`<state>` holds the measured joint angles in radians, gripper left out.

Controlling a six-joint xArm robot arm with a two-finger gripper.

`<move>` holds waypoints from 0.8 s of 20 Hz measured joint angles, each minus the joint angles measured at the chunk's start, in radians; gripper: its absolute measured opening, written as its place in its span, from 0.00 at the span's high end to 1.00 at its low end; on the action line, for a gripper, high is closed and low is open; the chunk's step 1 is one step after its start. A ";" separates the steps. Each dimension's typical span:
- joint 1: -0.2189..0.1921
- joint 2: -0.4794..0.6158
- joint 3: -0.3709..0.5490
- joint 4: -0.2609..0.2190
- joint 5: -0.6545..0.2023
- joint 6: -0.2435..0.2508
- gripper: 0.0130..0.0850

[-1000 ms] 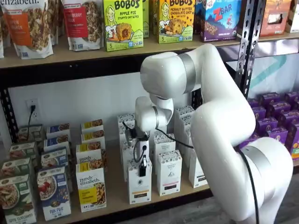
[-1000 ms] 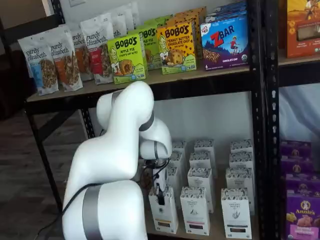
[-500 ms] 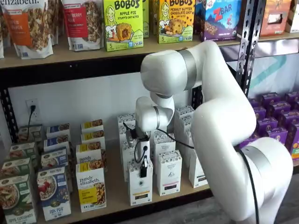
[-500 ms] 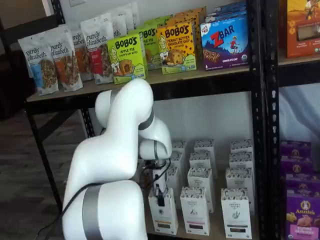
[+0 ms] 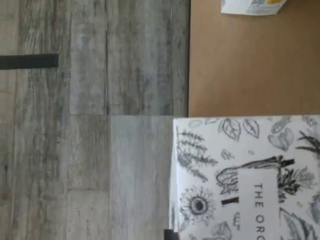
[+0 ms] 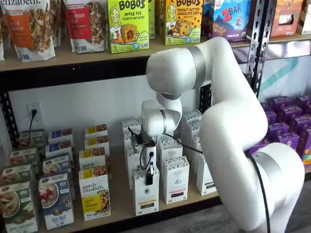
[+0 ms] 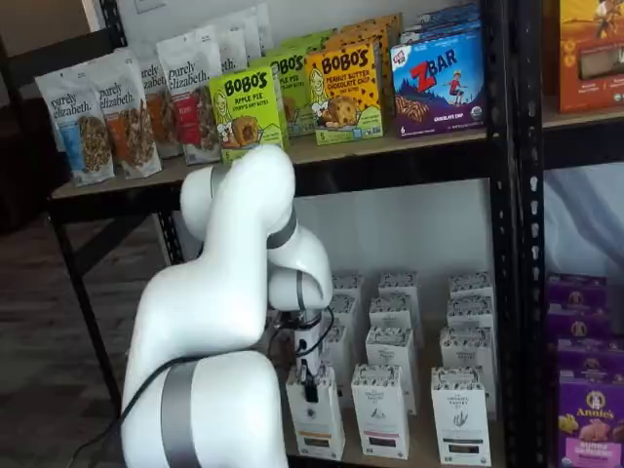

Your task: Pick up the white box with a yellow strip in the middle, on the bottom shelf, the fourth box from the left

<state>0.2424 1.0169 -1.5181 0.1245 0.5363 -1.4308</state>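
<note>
The white box (image 6: 145,193) with a pale yellow band stands at the front of the bottom shelf (image 6: 121,200), and it also shows in a shelf view as the white box (image 7: 315,414) beside a similar carton with a pink band. My gripper (image 6: 148,175) comes down onto its speckled top, black fingers closed on it, and the gripper (image 7: 309,381) appears the same way there. The wrist view shows the white box's (image 5: 245,180) leaf-printed top close up, over the tan bottom shelf (image 5: 250,65) and its front edge.
More white cartons (image 6: 175,178) stand right beside and behind the held one. Cereal boxes (image 6: 95,194) fill the shelf's left part. The upper board carries Bobo's boxes (image 6: 128,25) and granola bags. Purple boxes (image 6: 286,121) sit to the right. Grey plank floor (image 5: 90,125) lies below.
The arm's upper joint has risen. The white box, with the fingers on it, has shifted slightly toward the shelf's front edge.
</note>
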 joint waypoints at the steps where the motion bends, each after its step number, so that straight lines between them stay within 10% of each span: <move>1: 0.002 -0.010 0.013 -0.004 -0.001 0.005 0.50; 16: 0.034 -0.234 0.309 -0.005 -0.048 0.034 0.50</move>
<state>0.2762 0.7833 -1.2091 0.1197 0.4883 -1.3971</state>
